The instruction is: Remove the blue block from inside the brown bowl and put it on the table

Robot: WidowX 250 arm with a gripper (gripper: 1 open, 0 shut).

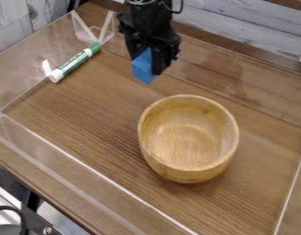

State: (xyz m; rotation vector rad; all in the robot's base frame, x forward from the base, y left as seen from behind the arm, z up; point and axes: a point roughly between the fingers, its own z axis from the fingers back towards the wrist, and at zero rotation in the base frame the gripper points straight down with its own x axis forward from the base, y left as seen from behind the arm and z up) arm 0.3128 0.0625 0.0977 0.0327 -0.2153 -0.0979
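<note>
**Block held above the table**

Gripper [147, 62] closed on the blue block [143, 66], up beyond the empty brown bowl [189, 138]. Seemingly just clear of the table [92, 110], though contact hard to judge. Marker [72, 63] off left.

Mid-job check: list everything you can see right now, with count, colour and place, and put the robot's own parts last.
blue block: one, bright blue, held in the gripper above the table, behind the bowl.
brown bowl: one, light-brown wood, right of centre on the table, empty.
marker: one, white and green, lying at the far left by the wall.
table: one, dark-brown wood grain, clear walls along its edges.
gripper: one, black, pointing down, shut on the blue block.
</note>
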